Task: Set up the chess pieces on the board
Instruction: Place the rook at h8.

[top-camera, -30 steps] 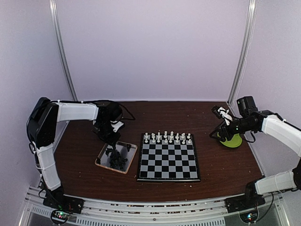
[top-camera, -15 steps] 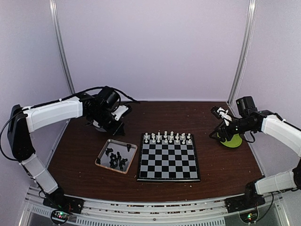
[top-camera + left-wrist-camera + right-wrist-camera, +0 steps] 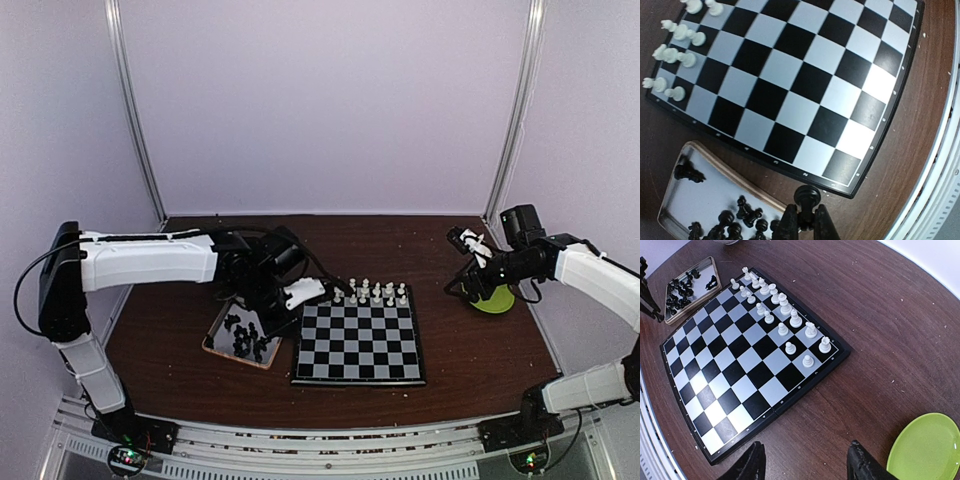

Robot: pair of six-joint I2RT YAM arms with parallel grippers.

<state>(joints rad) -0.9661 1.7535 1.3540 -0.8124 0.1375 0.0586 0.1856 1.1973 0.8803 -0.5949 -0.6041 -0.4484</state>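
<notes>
White chess pieces (image 3: 357, 292): standing upright in two rows along the far edge of the board (image 3: 360, 345). One row is on the outermost squares and the other is just in front of it.
Black chess pieces (image 3: 245, 338): heaped loosely in the tray (image 3: 212, 343), some lying on their sides. In the left wrist view one lies apart from the heap, toward the tray's far end.
Board: flat on the brown table (image 3: 460, 350), about midway between the two arms. Its black border is square to the table's near edge.
Tray: on the table just beside the board's left edge, turned at a slight angle to it. A strip of bare table shows between them.
Left tool (image 3: 807, 222): pinched narrow on one black piece (image 3: 807, 196), whose round base shows beyond the fingertips. The left arm reaches in over the tray and the board's left side. In the wrist view the piece shows against the board's tray-side border; its height above the table cannot be told.
Right tool (image 3: 807, 467): fingers wide apart and gripping no piece, held up above the table to the right of the board.
Green plate (image 3: 492, 298): on the table right of the board, below the right tool.
</notes>
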